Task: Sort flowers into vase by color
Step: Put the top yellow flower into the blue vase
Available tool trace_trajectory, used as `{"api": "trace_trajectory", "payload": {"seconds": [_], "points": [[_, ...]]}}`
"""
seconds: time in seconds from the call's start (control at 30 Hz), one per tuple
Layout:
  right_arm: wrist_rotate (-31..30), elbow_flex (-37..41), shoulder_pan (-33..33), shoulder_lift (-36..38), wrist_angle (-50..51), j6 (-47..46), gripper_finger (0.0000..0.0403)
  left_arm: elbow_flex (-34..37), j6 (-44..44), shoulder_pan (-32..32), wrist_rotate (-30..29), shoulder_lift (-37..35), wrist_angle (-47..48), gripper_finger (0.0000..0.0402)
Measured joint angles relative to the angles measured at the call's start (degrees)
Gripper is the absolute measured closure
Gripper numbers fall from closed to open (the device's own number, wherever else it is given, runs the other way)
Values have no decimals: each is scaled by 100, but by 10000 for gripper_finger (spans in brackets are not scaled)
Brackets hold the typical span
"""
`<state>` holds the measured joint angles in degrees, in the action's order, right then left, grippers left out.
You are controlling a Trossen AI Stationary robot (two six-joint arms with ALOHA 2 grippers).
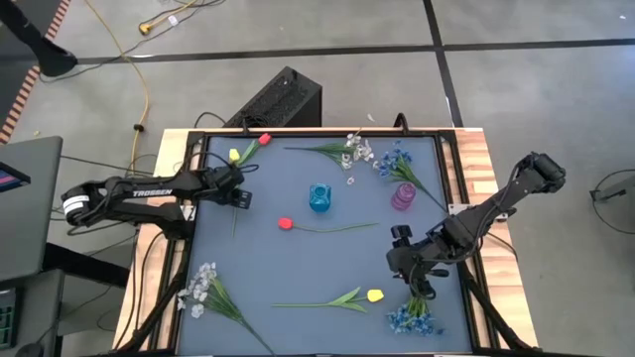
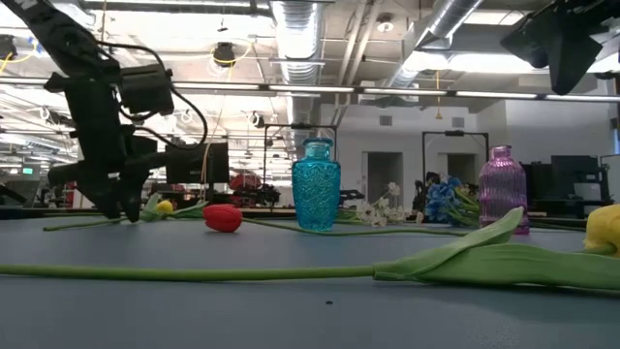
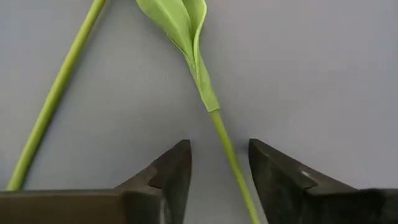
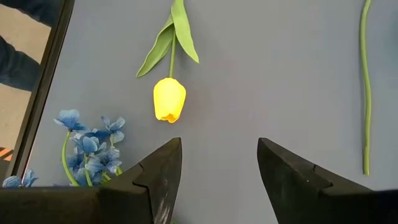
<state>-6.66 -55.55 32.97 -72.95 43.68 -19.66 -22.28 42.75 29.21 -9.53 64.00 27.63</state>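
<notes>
A yellow tulip (image 1: 234, 155) and a red tulip (image 1: 265, 138) lie at the far left, their stems running toward the near edge. My left gripper (image 3: 219, 149) is down at the table there, open. Its fingers stand on either side of one leafed green stem (image 3: 225, 140) without touching it; a second stem (image 3: 56, 93) lies beside it. My right gripper (image 4: 219, 146) hangs open above the table at the near right, beside a yellow tulip (image 4: 169, 99) and a blue spray (image 4: 90, 146). A blue vase (image 1: 318, 197) and a purple vase (image 1: 403, 196) stand upright mid-table.
A red tulip (image 1: 286, 224) lies mid-table, its stem pointing right. White sprays lie at the near left (image 1: 203, 288) and the far side (image 1: 357, 151), and a blue spray (image 1: 395, 164) beside the purple vase. A black frame (image 1: 444, 169) edges the mat.
</notes>
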Motion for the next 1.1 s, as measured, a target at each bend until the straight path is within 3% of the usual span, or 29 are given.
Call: {"api": "trace_trajectory", "payload": {"seconds": [0.13, 0.3, 0.47, 0.8, 0.9, 1.1], "points": [[-1, 0, -15, 0, 10, 2, 168, 15, 49, -210, -238, 10, -11, 325], [-2, 0, -15, 0, 26, 2, 168, 17, 45, -279, -92, 9, -185, 394], [-2, 0, -12, -2, 63, 2, 168, -114, 43, -292, 200, -200, -264, 400], [79, 0, -11, -2, 36, -18, 168, -1054, -86, -303, 345, -1269, -320, 401], [86, 0, -56, -2, -65, -42, 168, -1257, -377, -427, 531, -1694, -871, 401], [92, -4, -313, -2, -426, -73, 168, -1301, -531, -829, 487, -2189, -2944, 401]]}}
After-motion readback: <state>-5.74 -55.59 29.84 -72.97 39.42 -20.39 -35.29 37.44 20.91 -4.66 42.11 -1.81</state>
